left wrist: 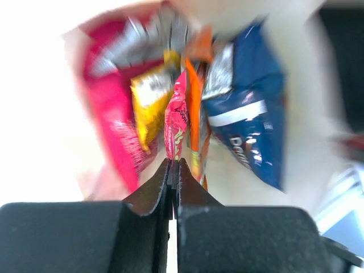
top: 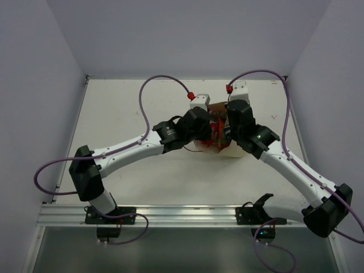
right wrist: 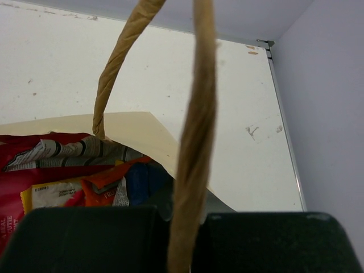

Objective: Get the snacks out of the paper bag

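The paper bag stands mid-table between my two grippers. My left gripper reaches into the bag's mouth and is shut on the lower edge of the small red-pink packet. Around it stand the pink-and-silver bag, yellow bar wrapper, orange packet and blue Doritos bag. My right gripper is shut on one twisted handle and holds it up above the bag's rim. The packets also show below in the right wrist view: the pink-and-silver bag, yellow wrapper, orange packet.
The white table runs to grey walls at the back and sides, with a metal edge strip on the right. An aluminium rail carries both arm bases at the near edge. Purple cables arc above the arms.
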You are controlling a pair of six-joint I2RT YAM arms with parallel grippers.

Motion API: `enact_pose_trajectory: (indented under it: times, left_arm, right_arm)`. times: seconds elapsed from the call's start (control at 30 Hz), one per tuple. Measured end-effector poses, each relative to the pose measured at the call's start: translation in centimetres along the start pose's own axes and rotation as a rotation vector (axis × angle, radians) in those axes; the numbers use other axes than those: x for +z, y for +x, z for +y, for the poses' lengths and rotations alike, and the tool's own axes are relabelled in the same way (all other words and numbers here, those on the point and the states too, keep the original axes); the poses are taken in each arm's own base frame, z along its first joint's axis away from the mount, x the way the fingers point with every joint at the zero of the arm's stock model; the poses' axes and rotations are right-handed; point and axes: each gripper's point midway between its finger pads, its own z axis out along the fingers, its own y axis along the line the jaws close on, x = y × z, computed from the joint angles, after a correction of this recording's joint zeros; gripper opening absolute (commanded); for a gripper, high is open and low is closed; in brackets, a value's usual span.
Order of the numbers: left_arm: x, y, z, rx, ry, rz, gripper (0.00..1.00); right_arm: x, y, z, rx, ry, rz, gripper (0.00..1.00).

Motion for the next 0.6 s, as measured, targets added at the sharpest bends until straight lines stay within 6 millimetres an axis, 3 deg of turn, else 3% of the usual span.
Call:
enact_pose_trajectory:
  times: [0.07, 0.2, 0.27, 0.4, 0.5, 0.53, 0.6]
  left_arm:
    - [-2.3, -2.4, 0.1, -0.002, 0.019, -0.051, 0.0]
    - [-9.1, -8.9, 1.4, -0.034, 0.062, -0.208, 0.0]
    - [-12.5, -12.1, 2.9, -0.061, 0.068, -0.298, 0.0]
    - [-18.7, -17.0, 8.5, -0.101, -0.017, -0.488, 0.0]
    - [-19.8, -17.3, 12.2, -0.097, -0.097, -0.531, 0.0]
    - [-19.2, -16.7, 13.3, -0.087, -0.117, -0.531, 0.0]
    - [-16.2, -13.7, 16.1, -0.066, -0.163, -0.463, 0.0]
  right_arm:
    - [0.0, 0.1, -0.2, -0.003, 0.009, 0.001, 0.0]
    - [-0.1, 0.2, -0.4, -0.003, 0.022, 0.0, 0.0]
    - [-0.1, 0.3, -0.5, -0.002, 0.023, -0.001, 0.0]
    - [-0.3, 0.4, -0.8, -0.013, 0.024, -0.005, 0.0]
    - [-0.5, 0.3, -1.0, -0.018, 0.026, -0.007, 0.0]
    - [-0.5, 0.4, -1.0, -0.021, 0.027, -0.005, 0.0]
    - [-0.5, 0.4, -1.2, -0.023, 0.03, -0.004, 0.0]
